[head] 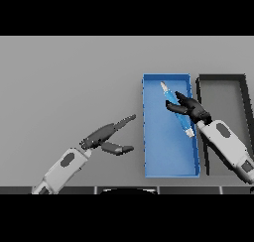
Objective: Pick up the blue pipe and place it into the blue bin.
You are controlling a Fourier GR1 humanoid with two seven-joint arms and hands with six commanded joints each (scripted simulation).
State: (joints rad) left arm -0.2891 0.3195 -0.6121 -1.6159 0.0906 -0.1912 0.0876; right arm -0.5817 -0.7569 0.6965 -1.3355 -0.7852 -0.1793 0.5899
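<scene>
The blue pipe (172,97) is a slim light-blue rod with pale ends, lying slantwise over the blue bin (161,156), from upper left to lower right. My right hand (190,107) is over the bin's right side with its dark fingers curled round the pipe's middle. Whether the pipe rests on the bin floor or hangs just above it I cannot tell. My left hand (105,135) lies over the bare table left of the bin, fingers straight and thumb spread, holding nothing.
A dark grey bin (224,94) stands right beside the blue bin, partly covered by my right forearm. Grey table stretches to the left and behind both bins.
</scene>
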